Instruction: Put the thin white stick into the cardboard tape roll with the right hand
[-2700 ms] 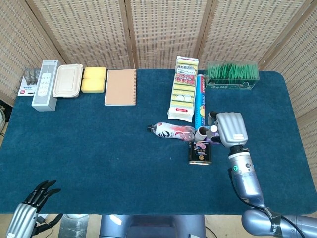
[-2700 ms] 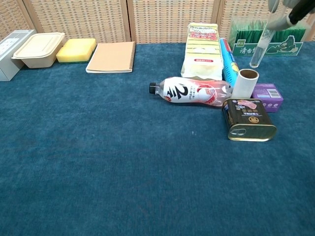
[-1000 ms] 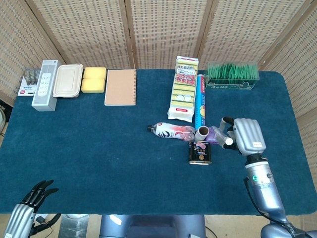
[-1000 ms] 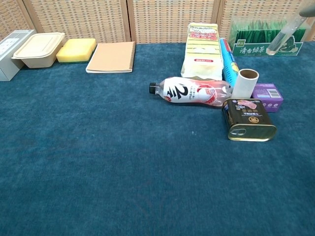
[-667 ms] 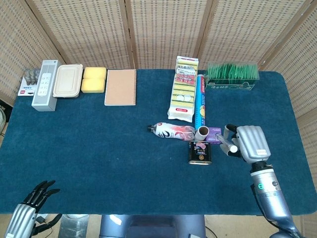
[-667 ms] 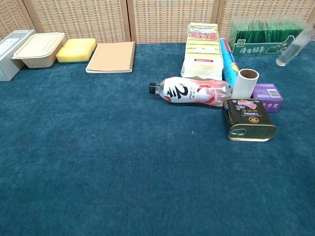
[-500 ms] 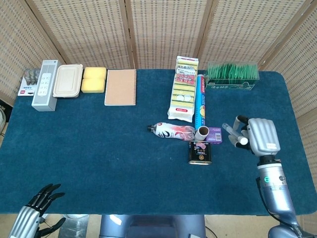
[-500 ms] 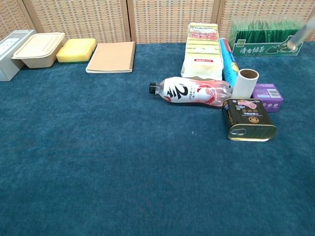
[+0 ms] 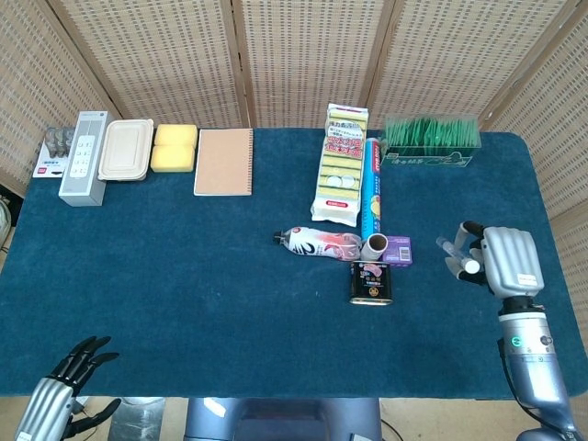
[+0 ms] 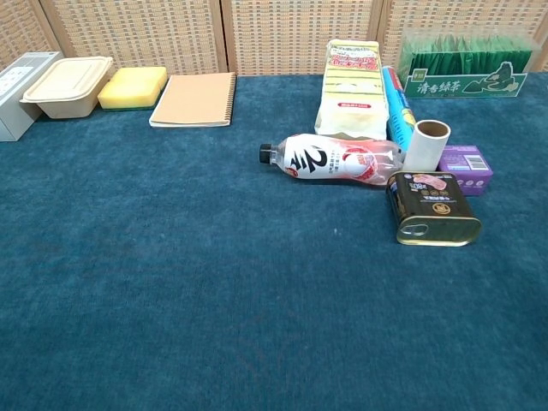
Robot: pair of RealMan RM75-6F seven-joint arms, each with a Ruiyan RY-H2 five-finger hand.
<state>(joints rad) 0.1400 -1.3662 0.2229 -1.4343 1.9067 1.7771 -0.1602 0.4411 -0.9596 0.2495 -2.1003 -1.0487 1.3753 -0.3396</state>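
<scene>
The cardboard tape roll (image 9: 375, 246) (image 10: 426, 145) stands upright in the middle right of the table, between a lying bottle and a purple box, with its opening facing up. My right hand (image 9: 503, 260) is well to the right of it, near the table's right edge, and holds the thin white stick (image 9: 446, 245), whose tip points left toward the roll. The chest view shows neither this hand nor the stick. My left hand (image 9: 66, 393) hangs off the front left corner, fingers spread and empty.
Around the roll lie a plastic bottle (image 10: 334, 158), a dark tin can (image 10: 432, 208), a purple box (image 10: 465, 160) and a blue wrapped roll (image 10: 396, 101). At the back stand a yellow sponge pack (image 9: 343, 163), a green tea box (image 9: 432, 140), a notebook (image 9: 223, 162) and a food container (image 9: 126, 149).
My right hand has carried the stick to the right, away from the tape roll, and it has left the chest view. The roll has not moved.
</scene>
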